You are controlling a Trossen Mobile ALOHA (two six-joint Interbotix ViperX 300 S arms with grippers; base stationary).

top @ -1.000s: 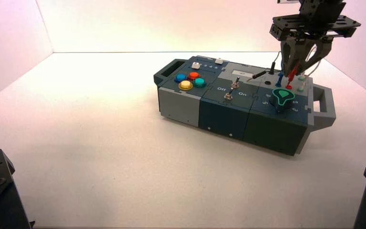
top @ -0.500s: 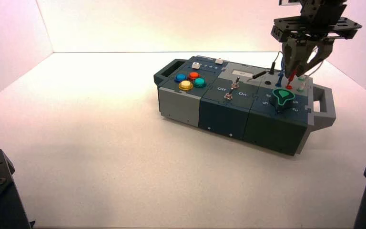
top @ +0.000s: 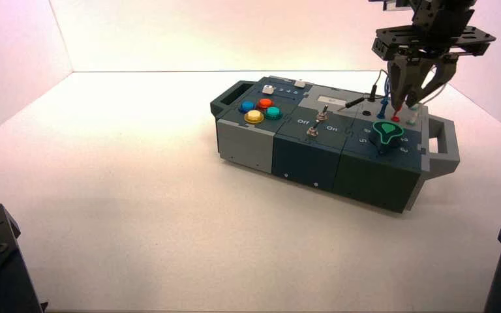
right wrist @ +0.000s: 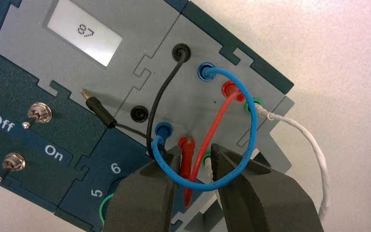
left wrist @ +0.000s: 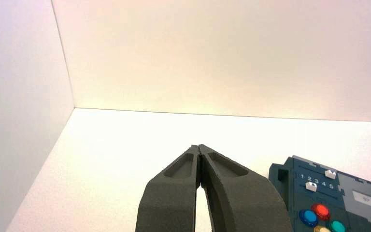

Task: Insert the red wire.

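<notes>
The red wire (right wrist: 217,121) loops from a red socket (right wrist: 232,89) at the back of the grey panel down to its slim red plug (right wrist: 187,164). The plug stands between the fingers of my right gripper (right wrist: 194,149), close against one finger. Its metal tip is at the mouth of a second red socket (right wrist: 181,142) beside a blue one. The fingers are wide apart, so this gripper is open. In the high view my right gripper (top: 406,104) hangs over the sockets at the box's right end. My left gripper (left wrist: 199,147) is shut and empty, parked away from the box.
A blue wire (right wrist: 251,121) arcs across both fingers. A black wire ends in a loose black plug (right wrist: 96,104) lying on the panel. A white wire (right wrist: 314,150) trails off the box's edge. The green knob (top: 387,132) and two toggle switches (right wrist: 38,113) sit nearby.
My right gripper has shifted slightly right and down over the sockets. The red plug now shows lower between its fingers. The left arm has not moved.
</notes>
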